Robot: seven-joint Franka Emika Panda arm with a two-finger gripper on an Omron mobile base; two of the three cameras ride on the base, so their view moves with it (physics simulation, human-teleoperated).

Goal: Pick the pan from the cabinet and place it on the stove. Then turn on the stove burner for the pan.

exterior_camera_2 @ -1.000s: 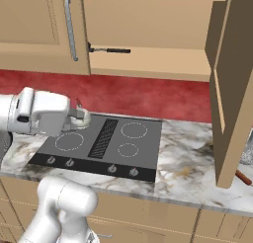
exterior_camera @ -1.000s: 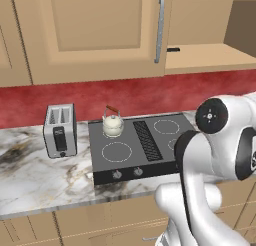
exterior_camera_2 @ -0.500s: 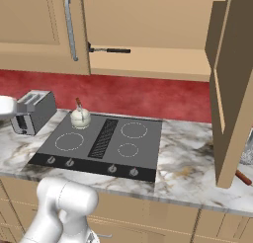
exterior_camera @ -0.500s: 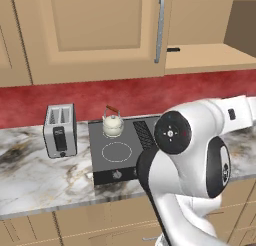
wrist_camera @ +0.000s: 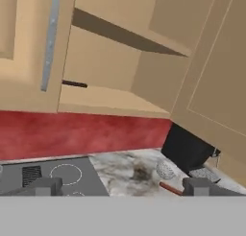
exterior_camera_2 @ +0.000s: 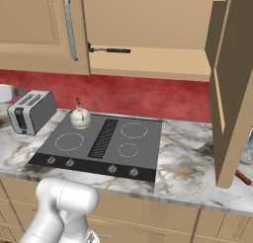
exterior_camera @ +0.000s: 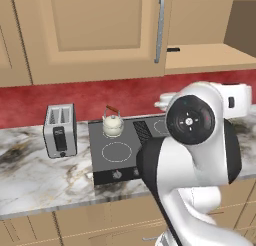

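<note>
Marble counter (exterior_camera_2: 188, 163) carries the stove (exterior_camera_2: 101, 143), where a cream kettle (exterior_camera_2: 80, 117) takes one back ring, so the front rings stay free for cookware. Up in the cabinet (exterior_camera_2: 148, 20), one door swung wide, the pan (exterior_camera_2: 109, 50) lies on the low shelf (just its black handle pokes out). Raised and turned toward that shelf, the gripper (wrist_camera: 122, 187) hovers well apart from it, jaws spread wide and empty.
</note>
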